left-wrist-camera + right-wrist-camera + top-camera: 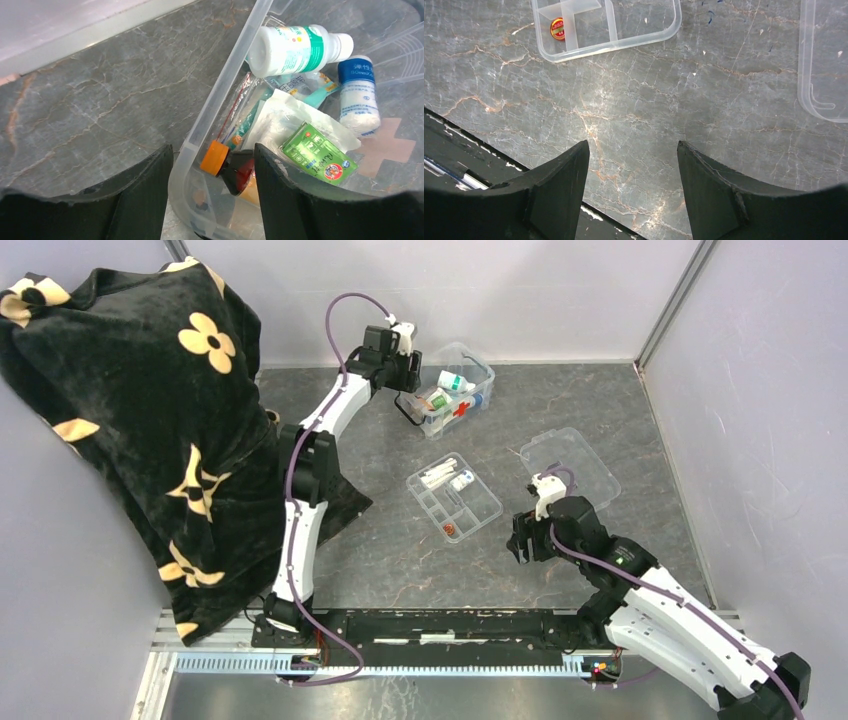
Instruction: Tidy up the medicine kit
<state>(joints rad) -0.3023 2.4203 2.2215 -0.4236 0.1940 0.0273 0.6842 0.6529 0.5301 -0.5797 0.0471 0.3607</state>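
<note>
Two arms, but only the left gripper (212,157) is at the medicine kit (223,82), far across the tabletop (634,100). Its jaws are spread astride the kit's long back wall, the long axis running off to the far right. The right gripper (633,150), jaws likewise spread, hangs well apart.

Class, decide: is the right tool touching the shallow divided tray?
Apart. The right wrist view shows bare table between the right tool and the divided tray.
</note>
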